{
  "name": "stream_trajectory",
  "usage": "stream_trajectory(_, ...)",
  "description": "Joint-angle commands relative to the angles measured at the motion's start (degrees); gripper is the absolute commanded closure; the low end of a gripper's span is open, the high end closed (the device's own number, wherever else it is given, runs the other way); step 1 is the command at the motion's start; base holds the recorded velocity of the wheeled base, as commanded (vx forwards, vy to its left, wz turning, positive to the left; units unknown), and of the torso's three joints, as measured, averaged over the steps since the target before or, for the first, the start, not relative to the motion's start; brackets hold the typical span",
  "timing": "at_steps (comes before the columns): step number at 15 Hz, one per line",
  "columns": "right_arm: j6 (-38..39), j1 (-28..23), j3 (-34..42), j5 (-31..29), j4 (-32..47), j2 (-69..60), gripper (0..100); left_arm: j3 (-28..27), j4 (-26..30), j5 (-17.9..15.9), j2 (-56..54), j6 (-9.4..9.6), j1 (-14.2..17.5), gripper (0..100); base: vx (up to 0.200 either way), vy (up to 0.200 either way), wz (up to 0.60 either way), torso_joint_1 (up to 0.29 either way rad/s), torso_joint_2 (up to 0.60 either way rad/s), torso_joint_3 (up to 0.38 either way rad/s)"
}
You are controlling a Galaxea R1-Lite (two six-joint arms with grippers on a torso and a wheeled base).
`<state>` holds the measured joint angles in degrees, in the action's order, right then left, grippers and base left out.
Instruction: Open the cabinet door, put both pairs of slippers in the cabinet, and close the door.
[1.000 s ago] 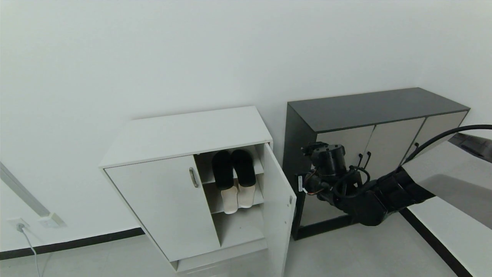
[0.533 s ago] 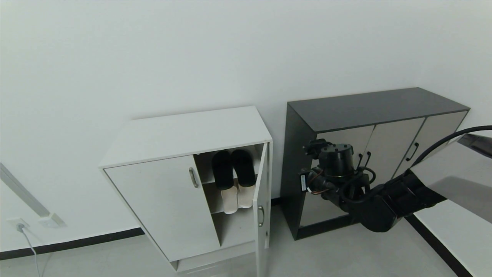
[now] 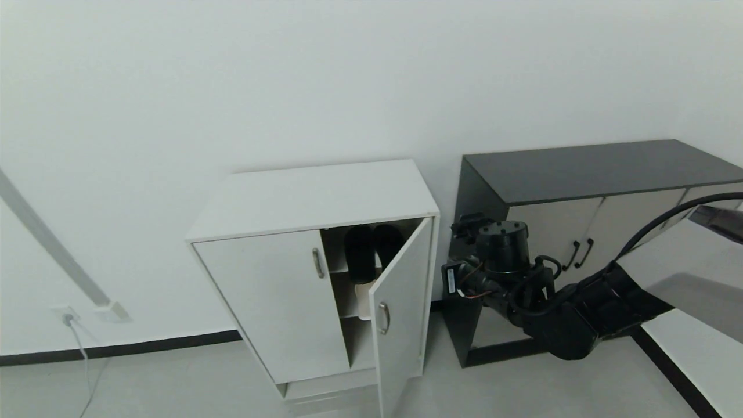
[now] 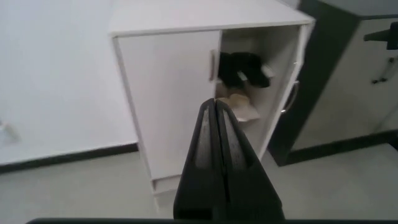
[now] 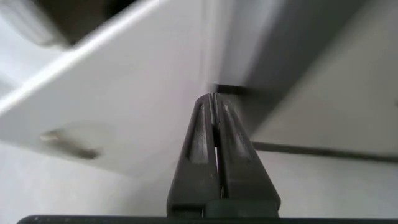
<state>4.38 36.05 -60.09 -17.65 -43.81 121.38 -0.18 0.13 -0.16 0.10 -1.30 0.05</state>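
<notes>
Head view shows the cabinet point(image 3: 313, 197) with its right door point(image 3: 403, 278) half open. Black slippers point(image 3: 363, 252) and pale slippers point(image 3: 364, 299) sit on shelves inside. The door is likely a light, stiff board that swings easily (no grip needed), so push its flat front near the handle point(image 3: 383, 318), far from the hinges. The right gripper point(image 5: 215, 99) is pinched closed and empty, close to the door. The left gripper point(image 4: 216, 104) is closed and empty too.

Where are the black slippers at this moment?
In the head view, the black slippers sit in the open right side of the white cabinet, directly above the pale pair and partly hidden by the half-open door.
</notes>
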Motion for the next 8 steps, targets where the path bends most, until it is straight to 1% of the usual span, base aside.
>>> stream_trajectory(1,0.11,-0.10,0.06,0.07,-0.22,-0.18,100,0.01,-0.05,-0.02,-0.01,-0.01,0.04,100,0.000,0.000,0.60,0.002,0.00,0.002)
stream_trajectory(3,0.11,-0.19,0.50,0.07,-1.80,-0.09,100,0.01,-0.05,-0.02,-0.01,-0.01,0.04,100,0.000,0.000,0.60,-0.007,0.00,0.005)
stream_trajectory(5,-0.07,-0.36,1.20,0.07,-4.53,0.08,100,0.01,-0.05,-0.02,-0.01,-0.01,0.04,100,0.000,0.000,0.00,0.000,0.00,0.000)
stream_trajectory(8,-0.07,-0.45,1.82,-0.19,-4.88,0.00,100,0.01,-0.05,-0.02,-0.01,-0.01,0.04,100,0.000,0.000,0.00,0.000,0.00,0.000)
